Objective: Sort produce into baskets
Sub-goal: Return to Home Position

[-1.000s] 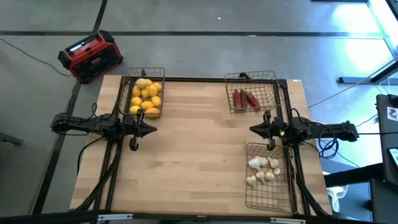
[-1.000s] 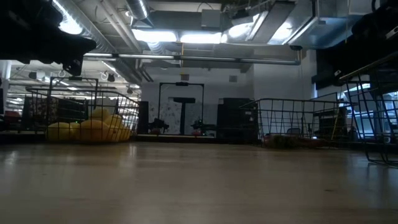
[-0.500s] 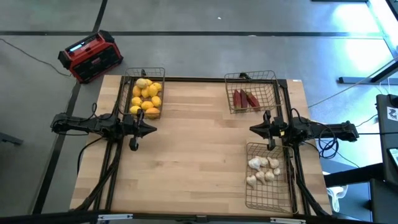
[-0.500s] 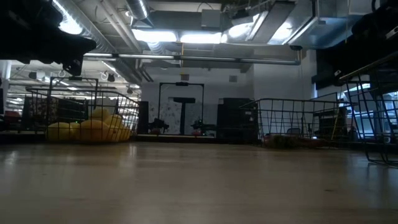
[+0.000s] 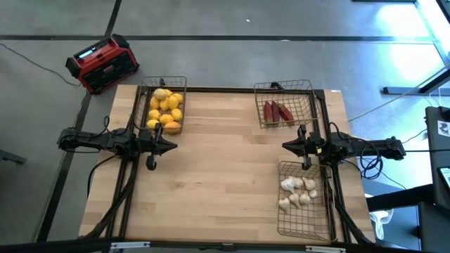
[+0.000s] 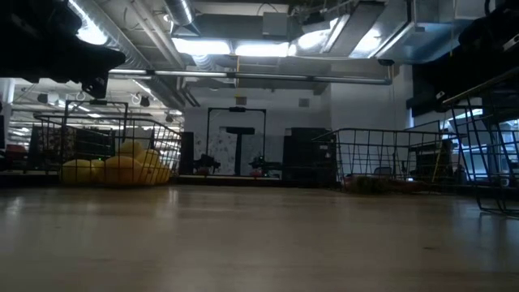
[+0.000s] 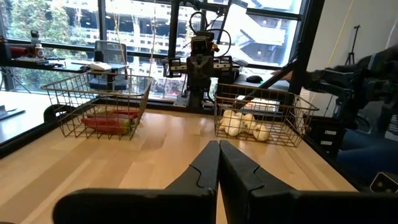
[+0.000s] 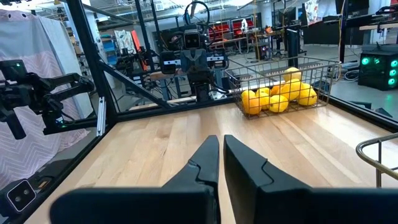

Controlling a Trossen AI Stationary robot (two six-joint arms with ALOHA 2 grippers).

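Nothing is moving since a second ago: both dark arms are holding the same pose over the pale wooden table [image 5: 225,183]. Round yellow and orange lemons [image 5: 165,110] are lying heaped in the far-left dark wire-mesh basket [image 5: 185,98]. Dark red elongated pieces [image 5: 277,112] are resting in the far-right wire basket [image 5: 311,98], and white knobbly garlic bulbs [image 5: 298,192] are sitting in the near-right wire basket [image 5: 281,218]. The left gripper [image 5: 172,147] is hanging above the table's left side, just short of the lemons' basket and pointing inward, its fingers pressed together and carrying nothing. The right gripper [image 5: 286,146] is facing it from the right side, between the two right-hand baskets, fingers likewise closed — nothing between them. A red-and-black box [image 5: 103,64] is sitting on the floor beyond the table's far-left corner.
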